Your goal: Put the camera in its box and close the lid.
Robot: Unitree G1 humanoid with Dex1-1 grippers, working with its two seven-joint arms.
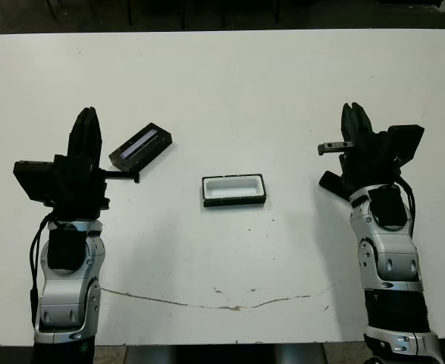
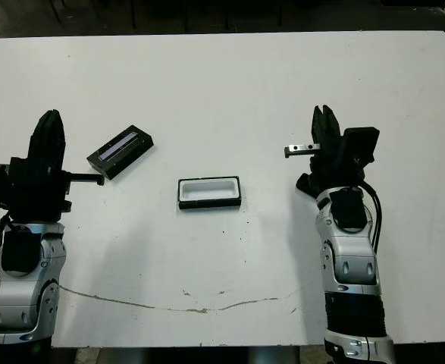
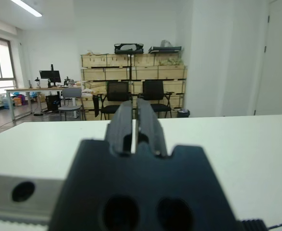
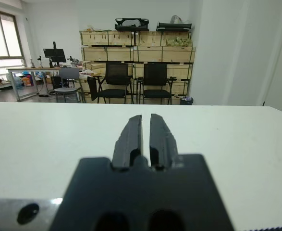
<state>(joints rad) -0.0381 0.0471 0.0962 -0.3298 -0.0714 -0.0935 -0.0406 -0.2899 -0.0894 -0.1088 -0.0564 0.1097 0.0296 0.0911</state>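
The box [image 1: 233,190] sat open near the middle of the white table [image 1: 230,83], white lining up, nothing inside. Left of it and a bit farther back lay a black oblong with a pale strip on top [image 1: 140,146] — probably the lid, though it could be the camera; too small to tell. Left gripper [image 1: 86,125] stood just beside that oblong, not touching, fingers nearly closed and empty. Right gripper [image 1: 355,121] was well apart on the right — fingers together too, holding nothing.
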